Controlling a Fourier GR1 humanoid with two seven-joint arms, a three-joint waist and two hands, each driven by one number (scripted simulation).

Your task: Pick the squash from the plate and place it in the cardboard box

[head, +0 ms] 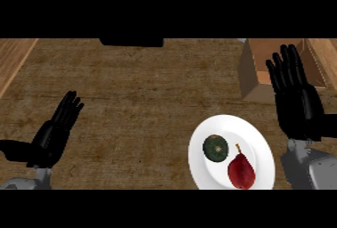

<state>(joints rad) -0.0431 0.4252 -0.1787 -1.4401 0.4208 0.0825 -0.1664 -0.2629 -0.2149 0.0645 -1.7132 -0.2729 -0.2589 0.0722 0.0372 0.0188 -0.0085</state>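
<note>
A round dark green squash (215, 148) lies on the left half of a white plate (223, 124) at the lower right of the counter. A dark red pear-shaped fruit (241, 171) lies beside it on the same plate. The open cardboard box (255, 71) stands at the upper right. My right hand (296, 102) is open with straight fingers, just right of the plate and over the box's right part, touching neither fruit. My left hand (56, 131) is open at the lower left, far from the plate.
The counter top is brown and textured, with a lighter wooden edge (13, 58) at the upper left. A dark object (132, 42) shows at the top edge.
</note>
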